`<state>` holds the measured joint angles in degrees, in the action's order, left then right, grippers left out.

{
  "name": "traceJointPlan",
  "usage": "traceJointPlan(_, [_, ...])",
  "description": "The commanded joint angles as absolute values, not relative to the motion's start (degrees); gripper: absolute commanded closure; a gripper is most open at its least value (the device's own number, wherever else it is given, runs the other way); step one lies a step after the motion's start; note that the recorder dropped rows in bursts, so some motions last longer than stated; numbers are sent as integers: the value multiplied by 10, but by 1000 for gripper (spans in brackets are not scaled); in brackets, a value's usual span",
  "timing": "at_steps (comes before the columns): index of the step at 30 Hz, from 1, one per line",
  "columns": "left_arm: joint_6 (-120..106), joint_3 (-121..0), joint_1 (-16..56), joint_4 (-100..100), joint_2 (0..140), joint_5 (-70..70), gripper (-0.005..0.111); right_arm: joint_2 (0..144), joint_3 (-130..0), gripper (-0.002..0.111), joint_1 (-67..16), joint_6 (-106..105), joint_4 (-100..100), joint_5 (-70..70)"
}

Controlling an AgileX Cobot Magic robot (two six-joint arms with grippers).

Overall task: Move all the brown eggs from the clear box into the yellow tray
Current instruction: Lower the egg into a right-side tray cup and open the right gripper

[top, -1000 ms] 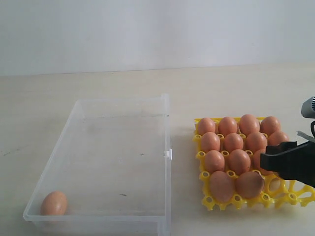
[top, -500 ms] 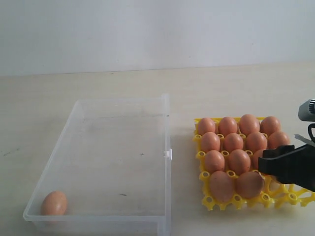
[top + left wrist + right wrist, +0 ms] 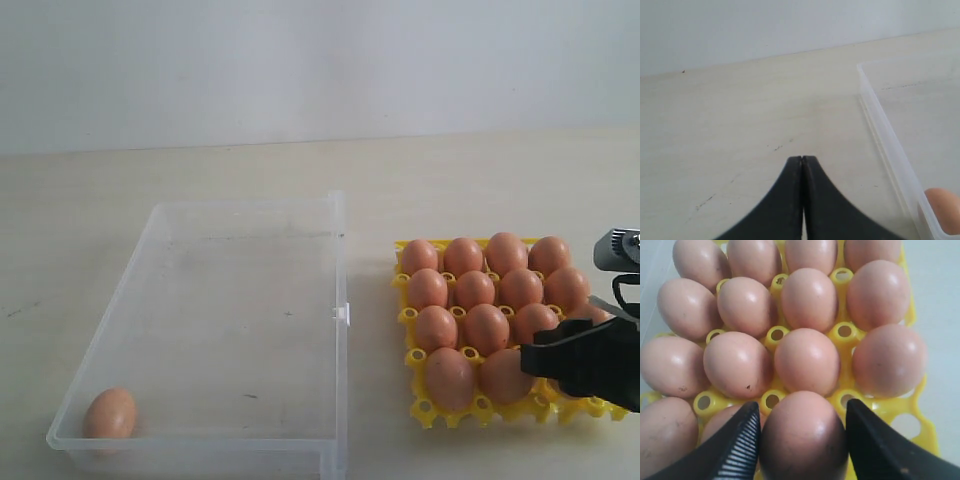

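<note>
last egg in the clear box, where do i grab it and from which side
Pinch the brown egg across its rounded middle, coming straight down: it sits tucked in a corner of the clear box, so the walls likely block any sideways approach.

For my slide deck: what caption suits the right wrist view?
Right gripper holds a brown egg over the yellow tray, next to seated eggs.

Most likely a robotics lab or test setup, though little of the room shows: a plain pale worktop (image 3: 480,180) with faint dark scuffs meets a blank whitish wall (image 3: 320,60), and a black robot claw (image 3: 532,360) grips a brown egg (image 3: 802,440) over a yellow tray (image 3: 420,410).
</note>
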<state>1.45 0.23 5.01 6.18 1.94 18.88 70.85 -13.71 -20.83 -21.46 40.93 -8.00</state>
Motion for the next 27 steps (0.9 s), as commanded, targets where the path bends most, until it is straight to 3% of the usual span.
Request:
traceJointPlan(1, [17,0,52,60,20,181,107,714,-136,108,-206,-209,399,-100])
traceJointPlan(27, [17,0,52,60,20,181,107,763,-158,108,-206,-203,387,-122])
